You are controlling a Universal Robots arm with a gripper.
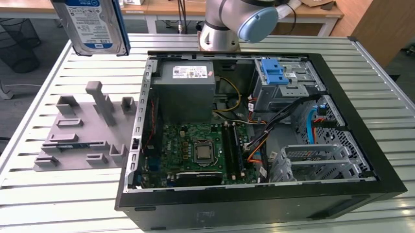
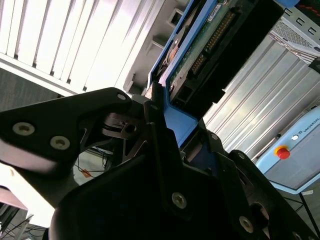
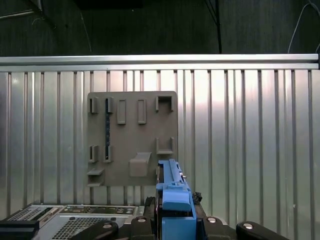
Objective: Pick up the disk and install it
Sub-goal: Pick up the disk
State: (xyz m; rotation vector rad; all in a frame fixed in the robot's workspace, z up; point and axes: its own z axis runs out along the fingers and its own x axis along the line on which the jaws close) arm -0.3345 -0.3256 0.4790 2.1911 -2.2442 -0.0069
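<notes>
The disk, pinched by its blue carrier in the gripper, is hanging high above the grey holder and is risking twisting in that narrow grip and snagging the computer case beside the gripper, the arm aiming straight down at the table.

The disk runs out past the top edge of the exterior view, so its upper end is cut off there, as is most of my arm. Its label's print is too small to read. In the second wrist view the carrier's near end vanishes between my clamped jaws, behind my gripper, and its far end leaves the picture. Beside my jaws, the computer case is clipped by the first wrist view's edge.
</notes>
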